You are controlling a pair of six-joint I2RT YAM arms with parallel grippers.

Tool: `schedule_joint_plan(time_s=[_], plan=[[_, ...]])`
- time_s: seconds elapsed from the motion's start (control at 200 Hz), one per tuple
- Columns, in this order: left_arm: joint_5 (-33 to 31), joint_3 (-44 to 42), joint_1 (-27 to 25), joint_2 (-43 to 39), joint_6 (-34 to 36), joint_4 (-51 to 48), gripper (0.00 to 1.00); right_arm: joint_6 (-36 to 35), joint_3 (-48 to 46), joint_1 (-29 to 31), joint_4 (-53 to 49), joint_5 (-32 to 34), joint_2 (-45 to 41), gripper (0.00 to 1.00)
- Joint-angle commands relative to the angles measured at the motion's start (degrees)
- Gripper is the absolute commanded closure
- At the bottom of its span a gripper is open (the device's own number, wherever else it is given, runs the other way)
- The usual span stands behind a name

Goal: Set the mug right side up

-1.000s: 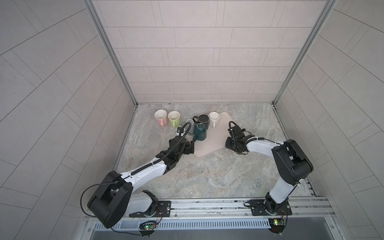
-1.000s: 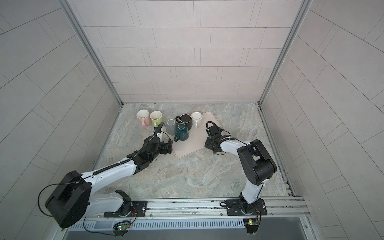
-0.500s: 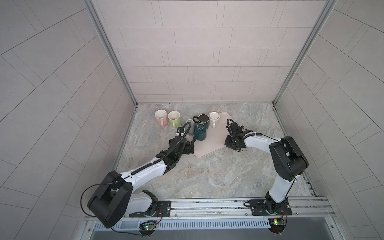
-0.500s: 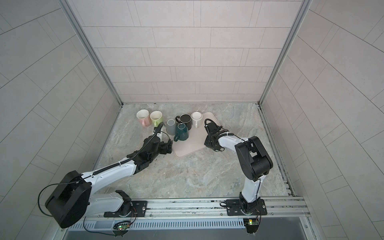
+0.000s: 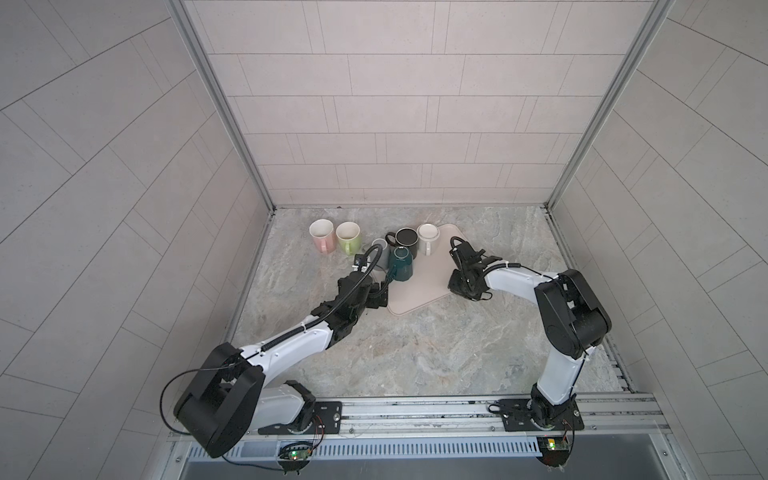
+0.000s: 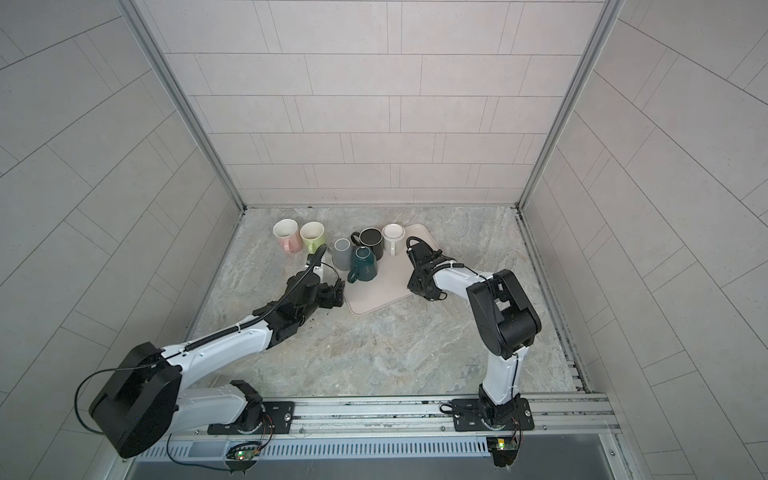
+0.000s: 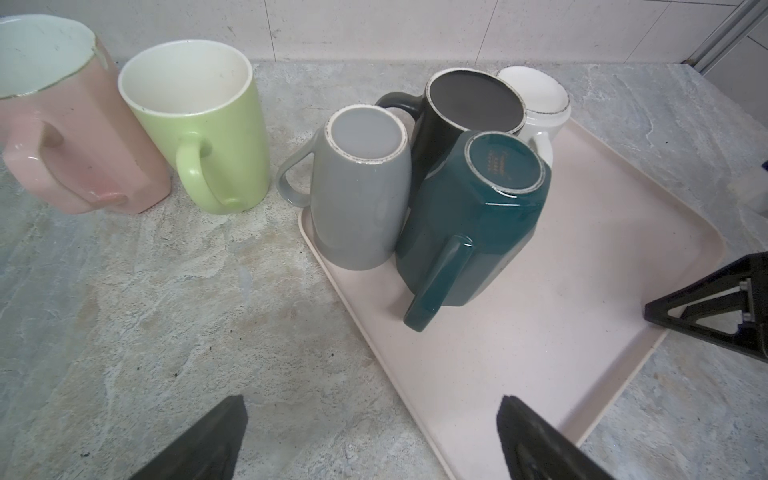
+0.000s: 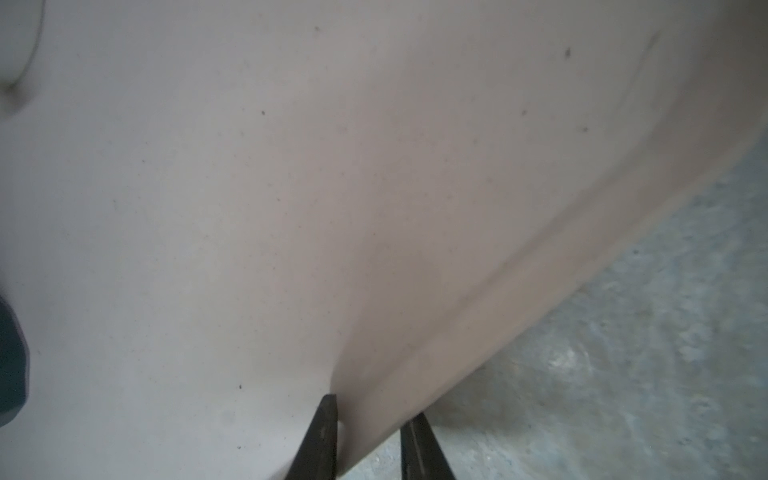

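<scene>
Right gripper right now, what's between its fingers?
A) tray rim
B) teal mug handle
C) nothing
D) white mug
A: in the right wrist view the right gripper has the raised rim of the tray filling the gap between its fingers, one inside the tray, one outside.

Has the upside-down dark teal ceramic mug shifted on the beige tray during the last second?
No. The dark teal mug sits upside down in the same spot on the beige tray, beside the black mug.
</scene>
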Motion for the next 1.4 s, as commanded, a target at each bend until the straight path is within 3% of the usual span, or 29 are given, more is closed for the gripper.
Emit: schedule_joint_plan(time_s=[0.0, 0.285, 0.836, 0.891, 0.946, 1.241, 1.396], plan=[[-1.1, 0.5, -0.2, -1.3, 0.7, -0.1, 0.0, -6.5, -6.3, 1.0, -13.3, -0.7, 11.5, 1.0], [-1.1, 0.6, -0.2, -1.4, 0.8, -0.3, 0.0, -6.5, -6.3, 0.9, -13.3, -0.2, 10.9, 1.0], [-1.0, 0.9, -0.2, -0.6, 0.6, -0.2, 0.0, -10.8, -5.2, 4.0, -12.5, 6.3, -7.1, 1.0], [-0.8, 0.9, -0.2, -0.4, 0.7, -0.3, 0.0, -10.9, -5.1, 4.5, -12.2, 6.6, -8.2, 0.75], [-0.6, 0.9, -0.2, -0.3, 0.6, -0.1, 0.0, -11.2, -5.0, 4.7, -12.0, 6.5, -8.4, 0.63], [-0.4, 0.9, -0.2, 0.1, 0.5, 0.0, 0.0, -12.1, -4.0, 4.9, -9.9, 3.5, -6.0, 0.66], [-0.3, 1.0, -0.3, 0.9, 0.5, 0.3, 0.0, -17.1, -1.1, 6.4, -10.3, 3.7, -8.2, 0.51]])
